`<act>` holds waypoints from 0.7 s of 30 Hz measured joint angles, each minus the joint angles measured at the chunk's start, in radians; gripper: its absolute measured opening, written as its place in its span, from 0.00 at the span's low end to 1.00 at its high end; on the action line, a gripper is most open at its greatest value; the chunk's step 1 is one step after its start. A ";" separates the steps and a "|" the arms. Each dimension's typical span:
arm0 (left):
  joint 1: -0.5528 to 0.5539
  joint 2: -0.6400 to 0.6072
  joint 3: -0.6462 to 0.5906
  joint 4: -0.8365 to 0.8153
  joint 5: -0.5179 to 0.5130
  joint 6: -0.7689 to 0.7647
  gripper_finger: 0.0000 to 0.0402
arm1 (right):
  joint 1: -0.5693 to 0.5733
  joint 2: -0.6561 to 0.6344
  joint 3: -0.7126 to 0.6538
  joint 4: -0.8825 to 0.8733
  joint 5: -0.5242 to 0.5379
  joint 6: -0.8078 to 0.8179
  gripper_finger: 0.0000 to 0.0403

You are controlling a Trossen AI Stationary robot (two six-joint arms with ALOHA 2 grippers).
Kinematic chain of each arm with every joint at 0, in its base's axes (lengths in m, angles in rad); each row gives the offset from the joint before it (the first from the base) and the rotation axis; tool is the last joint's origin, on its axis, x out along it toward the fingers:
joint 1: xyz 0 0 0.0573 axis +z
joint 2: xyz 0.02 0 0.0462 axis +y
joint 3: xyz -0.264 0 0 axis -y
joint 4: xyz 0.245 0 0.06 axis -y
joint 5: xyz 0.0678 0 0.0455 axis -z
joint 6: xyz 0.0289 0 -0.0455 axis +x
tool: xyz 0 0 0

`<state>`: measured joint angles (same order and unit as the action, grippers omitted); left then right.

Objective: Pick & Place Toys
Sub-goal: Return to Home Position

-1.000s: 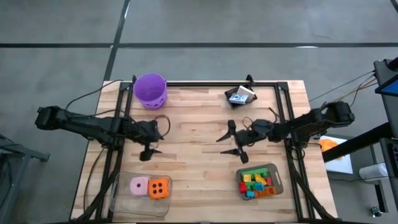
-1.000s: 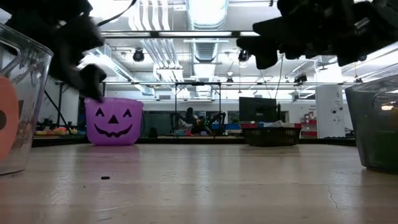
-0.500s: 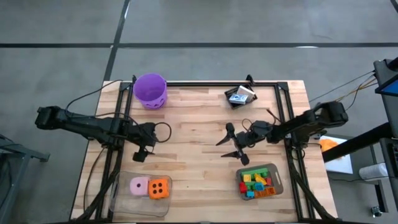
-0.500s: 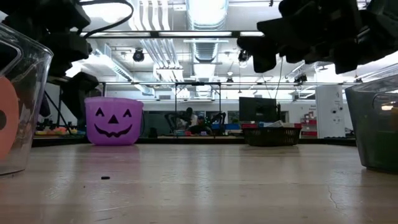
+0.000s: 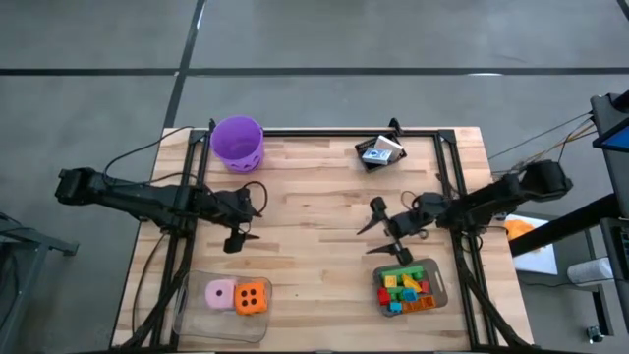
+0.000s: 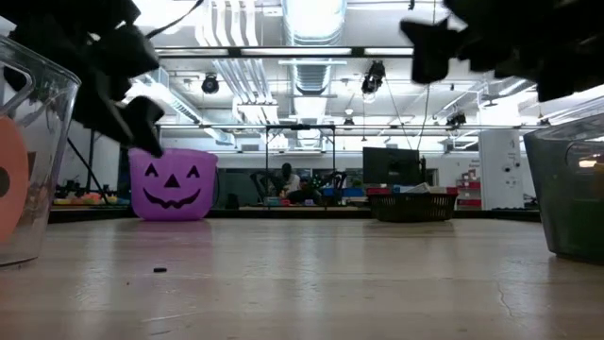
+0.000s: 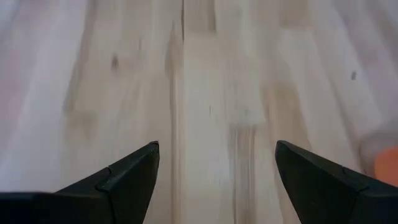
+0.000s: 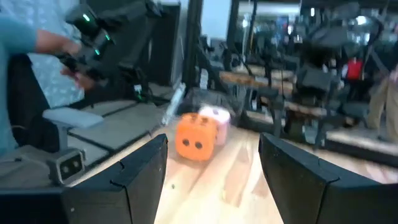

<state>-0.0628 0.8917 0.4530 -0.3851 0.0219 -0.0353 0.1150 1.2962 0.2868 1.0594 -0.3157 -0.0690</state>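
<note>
My left gripper [image 5: 242, 222] is open and empty over bare wood [image 7: 211, 124], up from the clear bin [image 5: 197, 317] that holds a pink die [image 5: 220, 292] and an orange die [image 5: 252, 297]. My right gripper [image 5: 379, 232] is open and empty, just above the grey tray [image 5: 433, 285] of coloured bricks [image 5: 404, 288]. Its wrist view looks across the table at the orange die [image 8: 194, 140] and the pink die [image 8: 216, 120]. White-blue card packs [image 5: 376, 152] lie in a dark holder at the far edge.
A purple bucket [image 5: 238, 143] stands at the far left corner and shows in the low view [image 6: 173, 184]. In the low view the clear bin [image 6: 28, 161] is at the left and the grey tray [image 6: 571, 189] at the right. Bare wood lies between the arms. A person's sleeve [image 8: 15, 37] shows beyond the table.
My right gripper has gone toward the table's right edge and a little toward the near edge, closer to the grey tray, staying open. My left gripper swung a little toward the left edge and came back.
</note>
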 joint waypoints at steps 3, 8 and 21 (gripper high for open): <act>0.000 -0.001 0.000 0.055 0.001 0.004 0.81 | 0.012 -0.117 -0.050 -0.026 0.001 -0.005 0.62; 0.000 0.000 0.000 0.038 0.000 0.010 0.81 | 0.015 -0.349 -0.108 -0.172 0.008 -0.009 0.62; 0.000 0.000 -0.002 0.097 -0.005 0.214 0.81 | 0.041 -0.698 -0.115 -0.527 0.011 -0.029 0.62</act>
<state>-0.0631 0.8917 0.4515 -0.2878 0.0173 0.1791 0.1556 0.5983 0.1715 0.5326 -0.3042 -0.0976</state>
